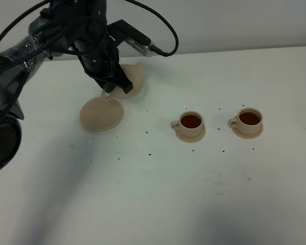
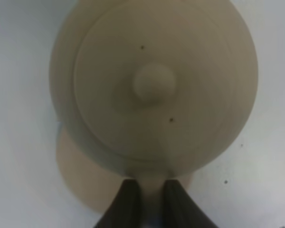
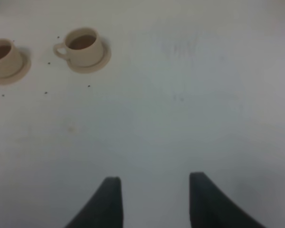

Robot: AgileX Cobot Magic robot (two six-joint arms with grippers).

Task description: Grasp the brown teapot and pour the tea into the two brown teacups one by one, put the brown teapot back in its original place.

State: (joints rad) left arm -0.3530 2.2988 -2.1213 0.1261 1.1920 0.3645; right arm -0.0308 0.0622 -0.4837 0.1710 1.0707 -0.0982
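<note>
The brown teapot is in my left gripper, which is shut on its loop handle. In the left wrist view I look down on its lid and knob. It hangs upright just beyond the wide round saucer plate, and part of that plate shows beneath it. The two brown teacups stand on their small saucers at centre right, both holding dark tea. They also show in the right wrist view. My right gripper is open and empty above bare table.
The white table carries small dark specks around the cups and plate. The left arm and its cables fill the upper left. The table's back edge meets a pale wall.
</note>
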